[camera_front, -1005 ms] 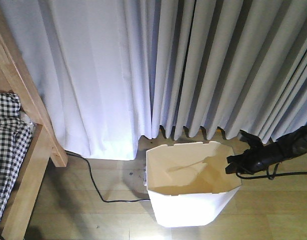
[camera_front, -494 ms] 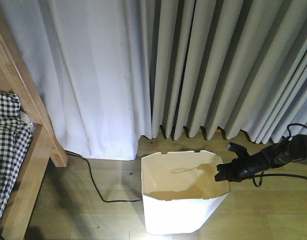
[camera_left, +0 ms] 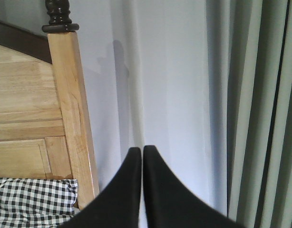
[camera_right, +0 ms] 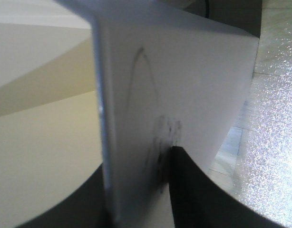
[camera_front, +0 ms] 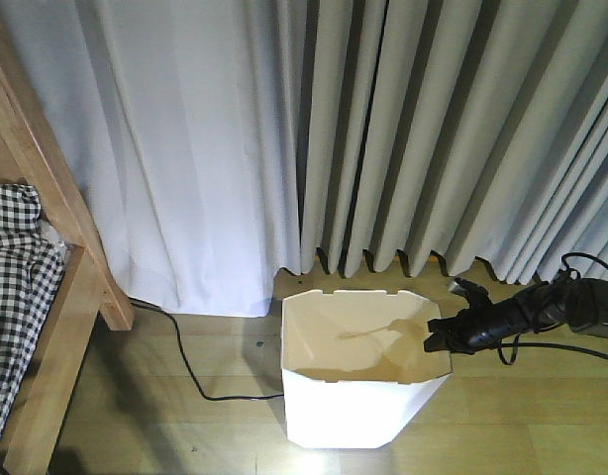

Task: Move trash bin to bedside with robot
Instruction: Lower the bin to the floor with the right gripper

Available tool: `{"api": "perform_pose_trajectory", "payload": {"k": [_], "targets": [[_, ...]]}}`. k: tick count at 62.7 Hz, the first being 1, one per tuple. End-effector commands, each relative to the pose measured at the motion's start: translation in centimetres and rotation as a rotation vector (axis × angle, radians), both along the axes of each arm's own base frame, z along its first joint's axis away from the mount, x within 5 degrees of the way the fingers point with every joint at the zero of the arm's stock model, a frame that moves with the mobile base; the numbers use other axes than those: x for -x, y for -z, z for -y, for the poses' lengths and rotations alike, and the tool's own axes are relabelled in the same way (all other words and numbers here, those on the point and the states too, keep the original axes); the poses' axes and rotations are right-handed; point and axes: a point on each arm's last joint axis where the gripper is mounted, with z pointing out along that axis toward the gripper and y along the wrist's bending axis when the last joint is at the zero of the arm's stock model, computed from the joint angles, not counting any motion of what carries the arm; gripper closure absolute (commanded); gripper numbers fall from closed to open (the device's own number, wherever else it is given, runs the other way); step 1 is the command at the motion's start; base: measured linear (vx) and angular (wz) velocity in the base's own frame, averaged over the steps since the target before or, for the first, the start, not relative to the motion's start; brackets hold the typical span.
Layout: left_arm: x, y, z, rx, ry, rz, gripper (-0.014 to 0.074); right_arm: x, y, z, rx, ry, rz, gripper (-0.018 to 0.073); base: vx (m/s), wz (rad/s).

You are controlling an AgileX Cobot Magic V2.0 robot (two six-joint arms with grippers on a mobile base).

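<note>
- Front view: white bin [camera_front: 355, 396] stands upright on the wooden floor [camera_front: 522, 416], just in front of the curtains [camera_front: 383, 139], cream inside showing.
- Bin sits right of centre, well apart from the bed [camera_front: 47, 297] at the left edge; bare floor lies between them.
- Bed has a light wooden frame and black-and-white checked bedding [camera_front: 12, 287].
- Right arm [camera_front: 542, 309] comes in low from the right, black, with a cable looping behind it.
- Right pincer [camera_front: 435, 336] is at the bin's right rim, clenched on the wall there.
- Loose black cable [camera_front: 190, 371] runs over the floor from the curtain hem near the bed post toward the bin's left side.
- Right wrist view: bin wall [camera_right: 136, 118] fills the picture edge-on, one black finger [camera_right: 203, 190] pressed on its white outer face, the other on the cream inner side, mostly in blur. Dark scuff marks on the outer face just above the finger.
- Shiny floor shows at the right of that view.
- Left wrist view: left pincer [camera_left: 142, 156] is clenched on nothing, the two black fingers meeting at the tips.
- Behind it, white curtain, grey curtain folds at right, bed headboard [camera_left: 27, 123] and post with dark knob at left, checked bedding at bottom left.
- Left arm does not show in the front view.
</note>
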Motion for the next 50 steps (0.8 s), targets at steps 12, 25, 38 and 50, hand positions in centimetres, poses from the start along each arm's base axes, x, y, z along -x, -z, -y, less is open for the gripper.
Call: {"api": "perform_pose_trajectory", "payload": {"k": [12, 25, 38, 50], "targets": [[0.0, -0.3, 0.0, 0.022, 0.002, 0.071, 0.0603, 0.4, -0.7, -2.1, -0.14, -0.03, -0.101, 0.0536, 0.0, 0.0], [0.0, -0.3, 0.0, 0.022, 0.002, 0.071, 0.0603, 0.4, -0.6, -1.9, -0.117, -0.006, -0.118, 0.0525, 0.0, 0.0], [0.0, -0.3, 0.0, 0.022, 0.002, 0.071, 0.0603, 0.9, -0.1, -1.7, -0.089, -0.001, -0.158, 0.0483, 0.0, 0.0], [0.0, -0.3, 0.0, 0.022, 0.002, 0.071, 0.0603, 1.1, 0.0, -1.5, -0.058, -0.012, -0.184, 0.0394, 0.0, 0.0]]}}
